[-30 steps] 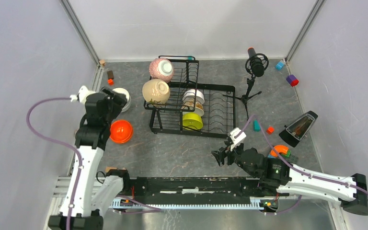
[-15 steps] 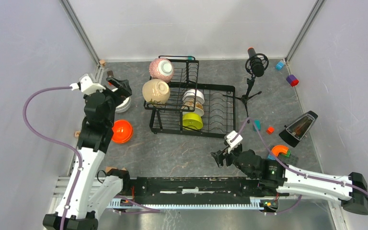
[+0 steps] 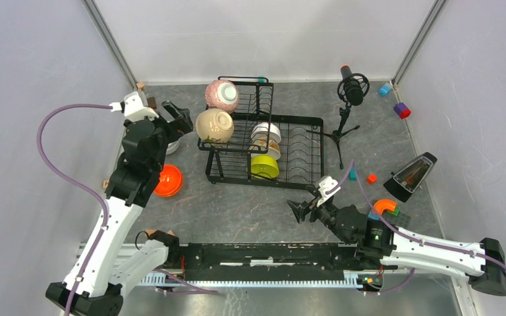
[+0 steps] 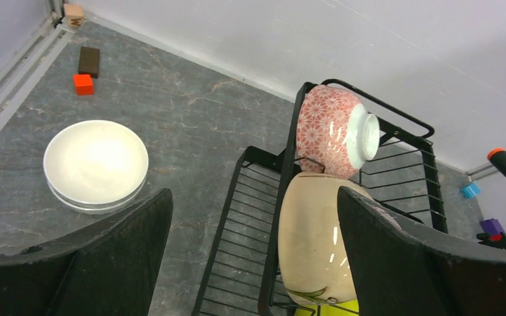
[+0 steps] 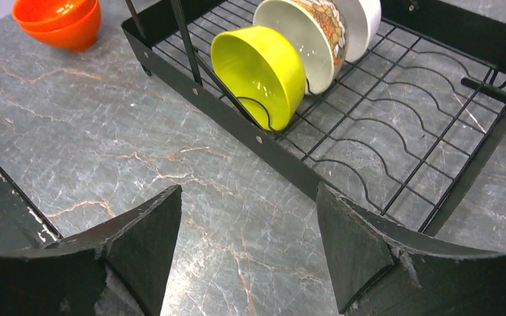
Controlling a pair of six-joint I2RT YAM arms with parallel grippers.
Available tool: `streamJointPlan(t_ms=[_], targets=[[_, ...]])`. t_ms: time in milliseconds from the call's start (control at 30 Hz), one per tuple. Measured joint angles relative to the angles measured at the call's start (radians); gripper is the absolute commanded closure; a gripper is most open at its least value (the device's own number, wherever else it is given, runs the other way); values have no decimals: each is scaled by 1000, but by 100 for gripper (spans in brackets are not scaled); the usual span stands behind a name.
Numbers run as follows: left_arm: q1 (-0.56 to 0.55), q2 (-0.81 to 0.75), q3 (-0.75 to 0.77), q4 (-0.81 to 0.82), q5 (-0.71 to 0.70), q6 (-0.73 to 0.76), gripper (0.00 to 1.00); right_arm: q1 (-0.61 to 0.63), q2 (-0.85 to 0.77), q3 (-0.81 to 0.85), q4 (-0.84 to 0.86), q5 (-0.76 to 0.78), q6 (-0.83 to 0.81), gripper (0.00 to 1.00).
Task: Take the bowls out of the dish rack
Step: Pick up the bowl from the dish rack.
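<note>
Bowl (image 5: 258,69) — lime, on edge, mouth nearward

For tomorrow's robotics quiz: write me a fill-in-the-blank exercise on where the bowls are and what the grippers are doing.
1. The pink-patterned bowl and the beige bowl lie on the rack's ____ shelf.
2. In the lower tray, the bowl nearest the right gripper is ____.
3. The orange bowls stand on the ____, outside the rack.
4. The left gripper is ____ and empty.
Missing words: upper; green; table; open.
</note>
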Motion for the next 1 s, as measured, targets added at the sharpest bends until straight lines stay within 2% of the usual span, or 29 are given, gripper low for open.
streamJointPlan(t_ms=[133, 433, 733, 1000], targets=[[-6, -14, 0, -50, -15, 0, 0, 0, 0, -4, 47, 1, -17, 20], [-12, -192, -163, -44, -27, 6, 0, 0, 42, 39, 71, -3, -66, 21], [-29, -209, -171, -9, -6, 10, 0, 0, 62, 122, 63, -2, -101, 21], [-32, -217, -199, 32, 75, 12, 0, 0, 135, 393, -54, 49, -176, 20]])
